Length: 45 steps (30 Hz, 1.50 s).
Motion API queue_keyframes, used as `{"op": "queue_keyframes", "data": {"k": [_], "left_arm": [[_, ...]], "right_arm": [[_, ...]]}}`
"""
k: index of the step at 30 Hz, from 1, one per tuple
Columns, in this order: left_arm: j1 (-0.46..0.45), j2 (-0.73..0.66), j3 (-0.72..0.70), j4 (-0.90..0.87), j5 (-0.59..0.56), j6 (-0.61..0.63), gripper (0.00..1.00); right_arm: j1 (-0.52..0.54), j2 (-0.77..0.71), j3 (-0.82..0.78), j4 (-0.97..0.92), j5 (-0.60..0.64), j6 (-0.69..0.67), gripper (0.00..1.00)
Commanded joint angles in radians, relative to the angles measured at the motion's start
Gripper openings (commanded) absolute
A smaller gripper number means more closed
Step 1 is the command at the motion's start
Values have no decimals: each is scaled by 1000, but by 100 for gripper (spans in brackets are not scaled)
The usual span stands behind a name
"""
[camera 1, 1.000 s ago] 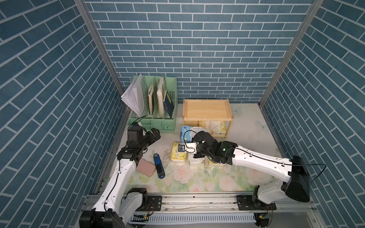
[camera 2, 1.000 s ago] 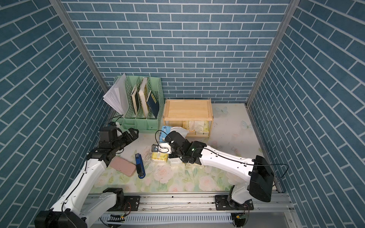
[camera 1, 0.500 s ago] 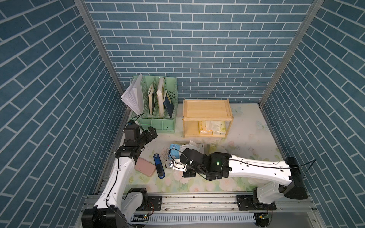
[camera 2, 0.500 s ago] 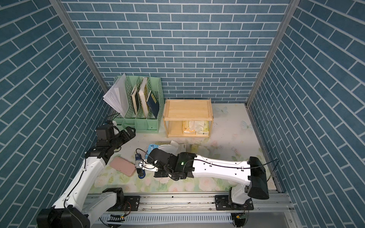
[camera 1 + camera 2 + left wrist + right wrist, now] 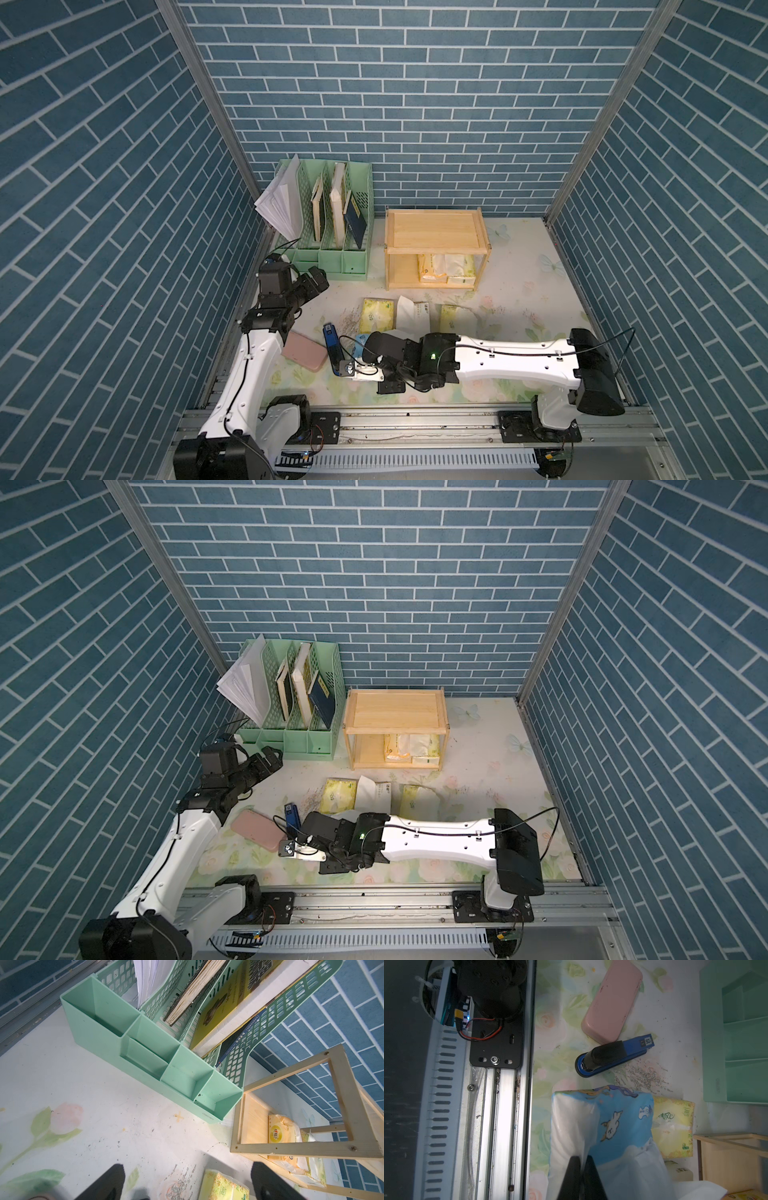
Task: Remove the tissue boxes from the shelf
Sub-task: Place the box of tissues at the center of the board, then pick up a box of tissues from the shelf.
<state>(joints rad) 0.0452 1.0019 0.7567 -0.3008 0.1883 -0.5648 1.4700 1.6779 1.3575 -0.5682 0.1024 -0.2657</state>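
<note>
1. Right pincer (image 5: 582,1159) is clamped shut on the wrapper of the light blue tissue pack (image 5: 604,1124), near the worktop's (image 5: 519,291) front edge, beside the blue stapler (image 5: 614,1054)
2. Left pincer (image 5: 188,1167) gapes wide, gripping nothing, in front of the mint organizer (image 5: 145,1043)
3. Shelf (image 5: 434,226): its lower tier holds a peach pack (image 5: 430,268) and a pale yellow pack (image 5: 460,270) side by side
4. On the worktop before the shelf lie a yellow pack (image 5: 376,316), a white pack (image 5: 415,316) and a second yellow pack (image 5: 455,318)

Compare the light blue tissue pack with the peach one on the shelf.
The light blue pack is off the shelf, pinched in the shut right pincer; the peach pack lies ungripped on its lower board. The light blue pack carries cartoon prints; the peach pack a round logo. Both are soft, plastic-wrapped.
</note>
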Motion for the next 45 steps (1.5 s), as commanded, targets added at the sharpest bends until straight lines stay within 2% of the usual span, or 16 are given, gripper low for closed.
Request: {"op": "queue_keyframes", "data": {"k": [1, 11, 21, 27, 35, 40, 45], "left_arm": [[8, 8, -10, 5, 11, 13, 100], [8, 12, -25, 16, 16, 3, 100], [8, 17, -24, 17, 16, 6, 100], [8, 18, -23, 14, 14, 5, 100], [8, 7, -18, 8, 14, 14, 100], [8, -24, -46, 37, 43, 13, 100], [8, -82, -100, 80, 95, 8, 100]], "right_arm": [[3, 42, -14, 9, 32, -1, 0], [2, 133, -30, 34, 126, -26, 0], [3, 169, -79, 109, 120, -64, 7], [1, 143, -74, 117, 72, -69, 31], [-46, 29, -67, 85, -4, -64, 53], [-118, -66, -91, 82, -38, -98, 62], [-229, -161, -142, 84, -37, -156, 63]]}}
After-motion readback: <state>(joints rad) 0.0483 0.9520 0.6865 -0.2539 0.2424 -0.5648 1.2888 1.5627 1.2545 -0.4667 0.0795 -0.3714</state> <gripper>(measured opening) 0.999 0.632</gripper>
